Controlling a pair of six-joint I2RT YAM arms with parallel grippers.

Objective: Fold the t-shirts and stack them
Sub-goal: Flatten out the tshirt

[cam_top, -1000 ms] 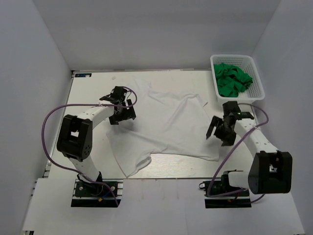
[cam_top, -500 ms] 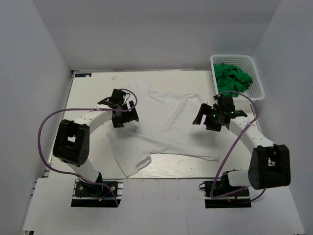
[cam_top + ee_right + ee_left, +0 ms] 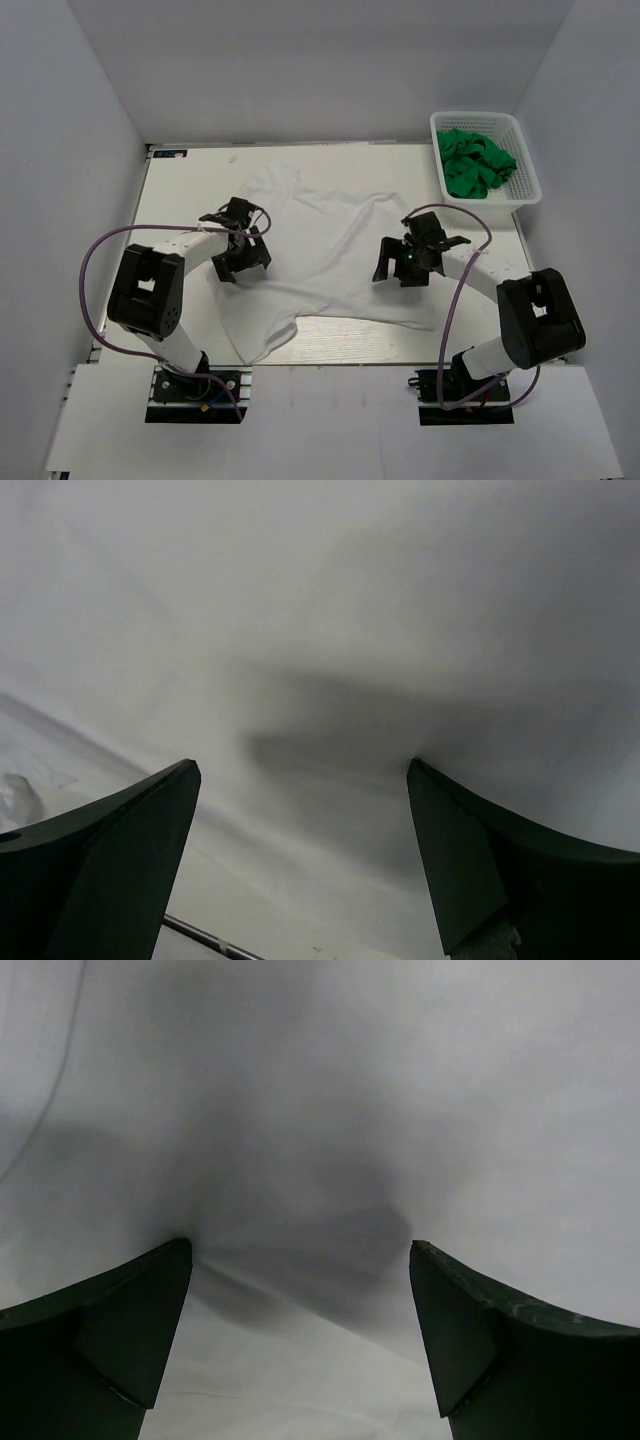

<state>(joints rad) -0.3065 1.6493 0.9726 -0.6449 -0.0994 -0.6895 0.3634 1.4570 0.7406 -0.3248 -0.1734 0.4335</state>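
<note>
White t-shirt (image 3: 335,250) lies spread, rumpled; green t-shirts (image 3: 473,165) heaped far right.

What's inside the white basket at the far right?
The basket holds crumpled green t-shirts, bunched in a heap. How many there are, and anything beneath them, can't be seen: the heap covers the basket's floor.

Overhead view: bright, even, diffuse light from above; no glare, sharp to the edges. The white t-shirt (image 3: 330,250) and pale counter (image 3: 180,200) sit near washout, so creases read faintly. Short soft shadows lie under both my arms. Left wrist view: dim; a broad grey shadow runs from centre to 9 o'clock ahead of my left tool (image 3: 298,1260), whose fingers are soft-edged. Right wrist view: brighter; a shadow band lies at centre ahead of my right tool (image 3: 300,770); cloth texture unresolved.
</note>
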